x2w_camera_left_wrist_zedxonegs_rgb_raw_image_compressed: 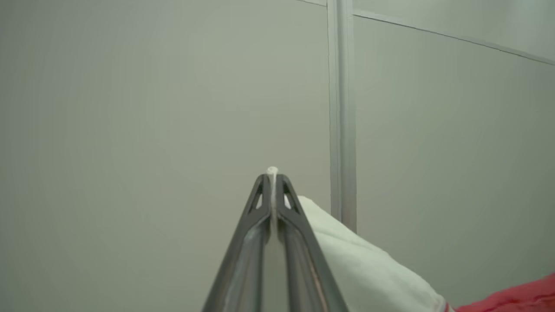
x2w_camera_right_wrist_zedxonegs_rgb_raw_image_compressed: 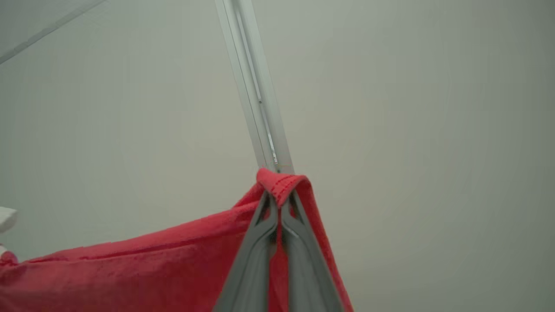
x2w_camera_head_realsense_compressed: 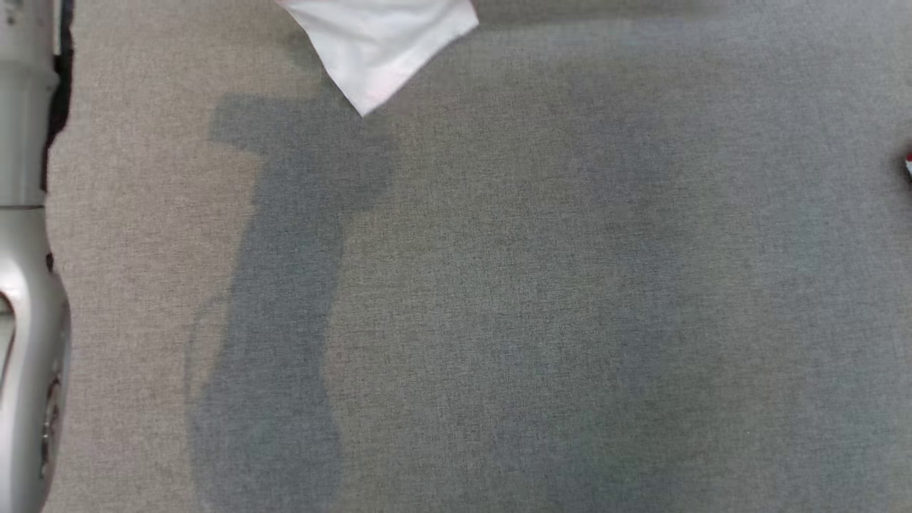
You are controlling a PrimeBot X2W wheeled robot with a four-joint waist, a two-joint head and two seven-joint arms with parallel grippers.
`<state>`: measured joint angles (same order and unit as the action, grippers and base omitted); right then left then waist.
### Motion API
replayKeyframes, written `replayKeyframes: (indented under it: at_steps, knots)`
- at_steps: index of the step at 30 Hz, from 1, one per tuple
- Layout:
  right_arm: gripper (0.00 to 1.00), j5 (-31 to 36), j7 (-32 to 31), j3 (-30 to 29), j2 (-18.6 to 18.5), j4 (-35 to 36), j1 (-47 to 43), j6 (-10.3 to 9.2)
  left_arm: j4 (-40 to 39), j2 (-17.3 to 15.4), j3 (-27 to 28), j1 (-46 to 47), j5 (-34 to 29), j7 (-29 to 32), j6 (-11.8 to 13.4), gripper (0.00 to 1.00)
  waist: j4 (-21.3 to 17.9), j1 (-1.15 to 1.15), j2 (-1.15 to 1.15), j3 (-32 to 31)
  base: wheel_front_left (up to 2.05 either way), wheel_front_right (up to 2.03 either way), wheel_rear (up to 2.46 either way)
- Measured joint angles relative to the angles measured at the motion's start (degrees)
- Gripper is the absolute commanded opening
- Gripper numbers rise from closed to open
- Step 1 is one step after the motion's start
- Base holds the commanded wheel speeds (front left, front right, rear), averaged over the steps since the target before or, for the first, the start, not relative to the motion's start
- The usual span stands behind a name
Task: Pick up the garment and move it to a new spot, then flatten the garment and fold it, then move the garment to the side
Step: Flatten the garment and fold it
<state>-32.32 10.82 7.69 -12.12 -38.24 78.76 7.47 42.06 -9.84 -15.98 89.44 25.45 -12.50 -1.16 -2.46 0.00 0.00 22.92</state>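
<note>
A pale forearm (x2w_camera_head_realsense_compressed: 28, 285) stands along the left edge of the head view, beside a grey cloth surface (x2w_camera_head_realsense_compressed: 570, 320) crossed by a long dark shadow (x2w_camera_head_realsense_compressed: 285, 285). The left gripper (x2w_camera_left_wrist_zedxonegs_rgb_raw_image_compressed: 272, 177) has its fingers pressed together on a thin white edge of the garment (x2w_camera_left_wrist_zedxonegs_rgb_raw_image_compressed: 360, 264), which is held off the surface. From that grip the white cloth falls away to the right and meets red cloth low in the left wrist view. In the head view a white corner of it hangs in from the far edge, left of centre, with its tip pointing toward the near side. The piece stretches left to right between the two grippers, white end to the left, red end to the right. The right gripper (x2w_camera_right_wrist_zedxonegs_rgb_raw_image_compressed: 279, 199) is clamped on a stitched red hem that folds over its fingertips. A plain wall (x2w_camera_left_wrist_zedxonegs_rgb_raw_image_compressed: 130, 130) and a metal post (x2w_camera_left_wrist_zedxonegs_rgb_raw_image_compressed: 342, 108) stand behind both grippers.
</note>
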Motion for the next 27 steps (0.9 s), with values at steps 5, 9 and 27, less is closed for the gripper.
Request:
replayKeyframes:
  at_steps: [5, 9, 27]
  knots:
    - [0.0, 1.18, 1.3, 2.59, 4.52, -13.38, 3.52, 0.01, 11.56, 1.45, 0.69, 0.73, 1.27, -1.49, -0.56, 0.0, 0.16, 0.0, 0.0, -0.27, 0.0, 0.0, 0.0]
    - [0.0, 1.37, 1.65, 5.72, 6.46, -21.25, 1.99, 0.01, 19.16, 3.2, 0.86, -2.52, 2.48, -1.88, -1.81, 0.0, 0.75, 0.0, 0.0, 0.46, 0.0, 0.0, 0.0]
    - [0.0, -11.82, 4.03, 17.35, 5.84, -18.16, -28.51, 0.01, 11.5, 6.32, 7.86, -40.17, 2.13, -2.49, -4.9, 0.0, 3.2, 0.0, 0.0, 0.04, 0.0, 0.0, 0.0]
